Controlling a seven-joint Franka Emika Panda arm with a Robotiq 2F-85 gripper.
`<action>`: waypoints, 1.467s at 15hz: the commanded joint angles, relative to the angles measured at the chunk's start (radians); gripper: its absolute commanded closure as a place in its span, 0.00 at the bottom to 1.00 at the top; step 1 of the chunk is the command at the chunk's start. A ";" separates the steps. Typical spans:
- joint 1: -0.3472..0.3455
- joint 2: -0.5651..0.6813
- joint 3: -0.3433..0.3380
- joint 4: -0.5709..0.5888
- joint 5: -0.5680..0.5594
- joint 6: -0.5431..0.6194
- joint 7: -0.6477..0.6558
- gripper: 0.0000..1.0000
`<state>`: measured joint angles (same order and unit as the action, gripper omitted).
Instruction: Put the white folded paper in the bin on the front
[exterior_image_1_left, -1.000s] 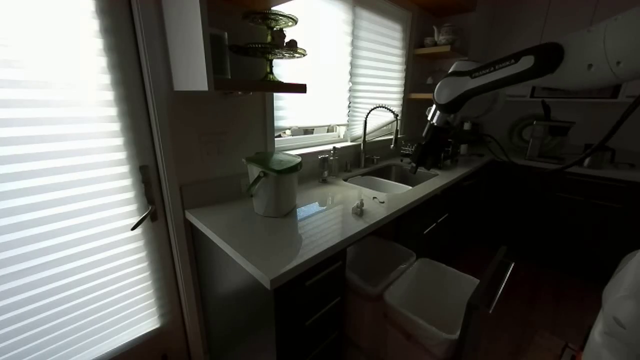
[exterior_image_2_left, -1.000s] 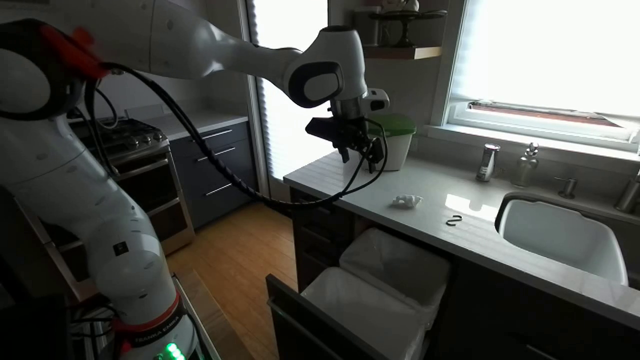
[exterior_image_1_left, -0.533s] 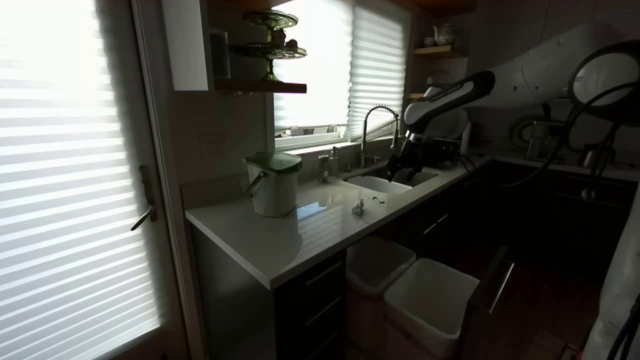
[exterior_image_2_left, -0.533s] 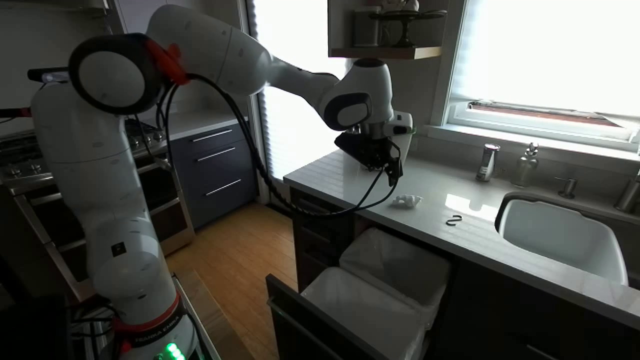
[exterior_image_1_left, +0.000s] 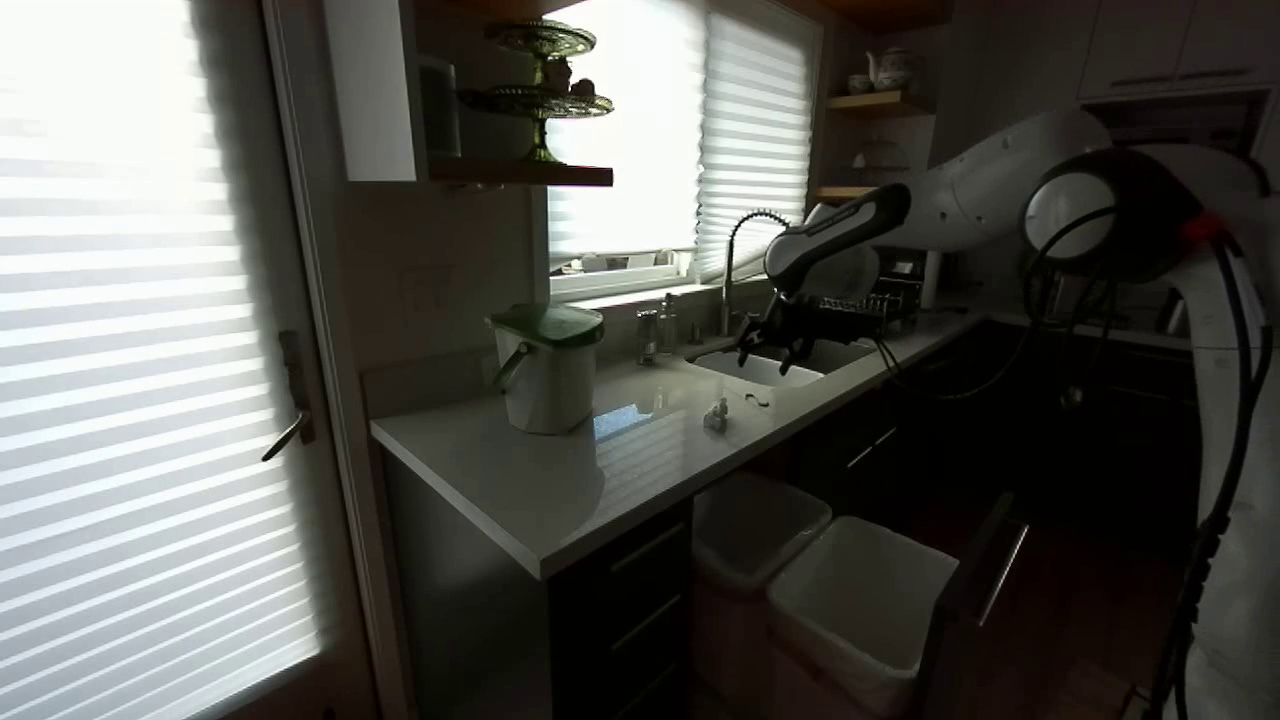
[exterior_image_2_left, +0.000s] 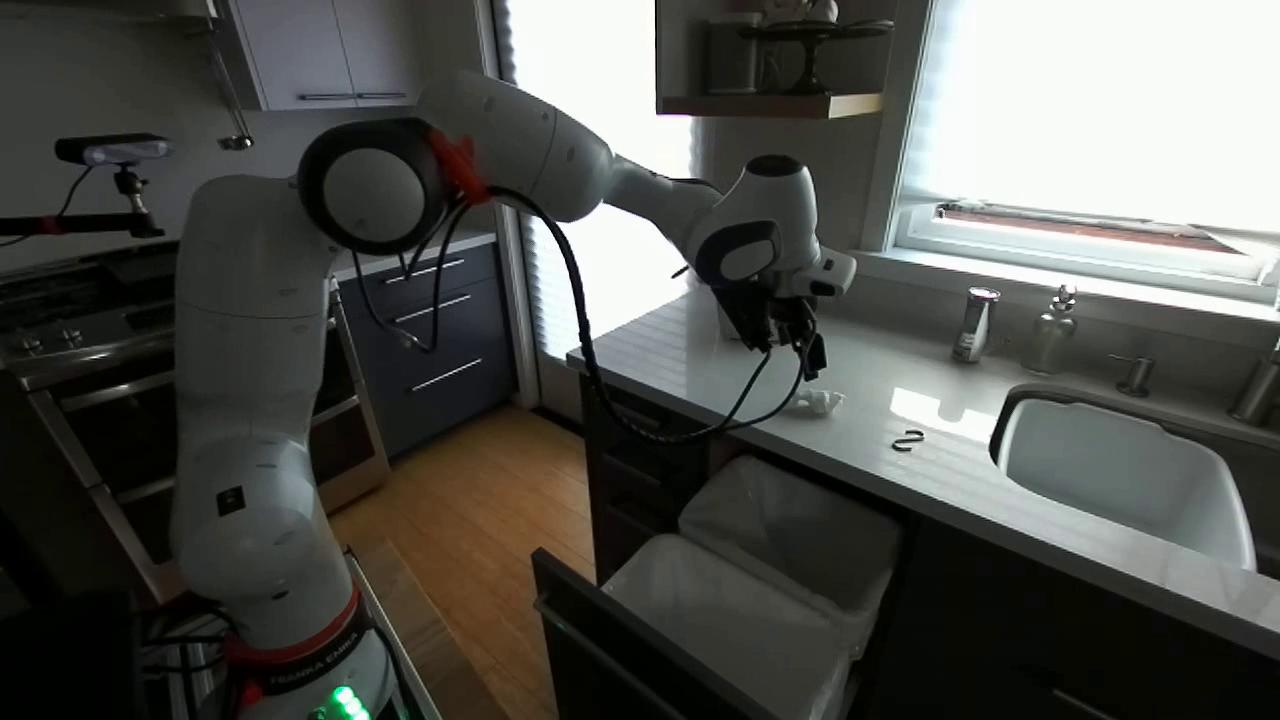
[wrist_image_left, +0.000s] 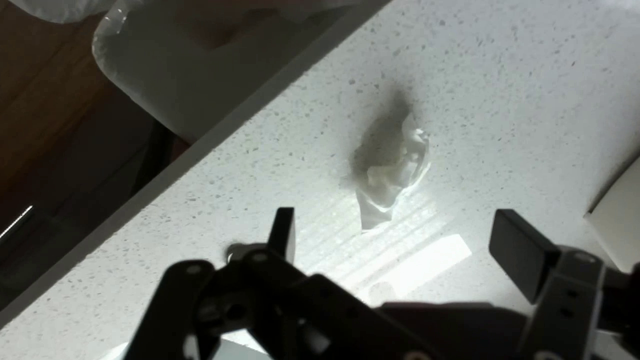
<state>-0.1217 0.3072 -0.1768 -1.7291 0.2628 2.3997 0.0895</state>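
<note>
Above the counter (wrist_image_left: 500, 100): my pincer (wrist_image_left: 399, 231) is at the approach step, as I judge it; nothing is lifted yet.
Pincer state: its two fingers (wrist_image_left: 522, 255) stand wide apart with nothing clamped between them, off the counter surface as far as I can judge.
White paper (wrist_image_left: 400, 175): crumpled rather than neatly folded, it lies on the counter below my pincer; the wrist view shows it within the width of the gap, mostly just beyond the fingertips.
Descent to paper: I should centre the gap over it, lower until the fingertips are near the counter, then close across its narrow side; its length runs roughly crosswise to the closing direction. I judge it light and easily crushed, so a gentle grip should do.
Hook (exterior_image_2_left: 908, 440): this dark S-shaped piece lies on the counter near the paper; I must keep my fingers off it.
Front bin (exterior_image_2_left: 730, 610): it stands out from under the counter's edge, lower than my pincer, next to the rear bin (exterior_image_2_left: 795, 530); I judge it the place for release.
Change over one second: in both exterior views my pincer sits lower and nearer the paper than a second ago; paper, hook and both bins are unmoved.
</note>
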 joint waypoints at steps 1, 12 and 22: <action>-0.016 0.119 0.039 0.109 0.021 0.049 0.086 0.00; -0.017 0.190 0.062 0.162 -0.005 0.087 0.152 0.00; -0.021 0.286 0.059 0.255 0.007 0.027 0.235 0.00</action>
<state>-0.1299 0.5381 -0.1249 -1.5415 0.2651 2.4639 0.2837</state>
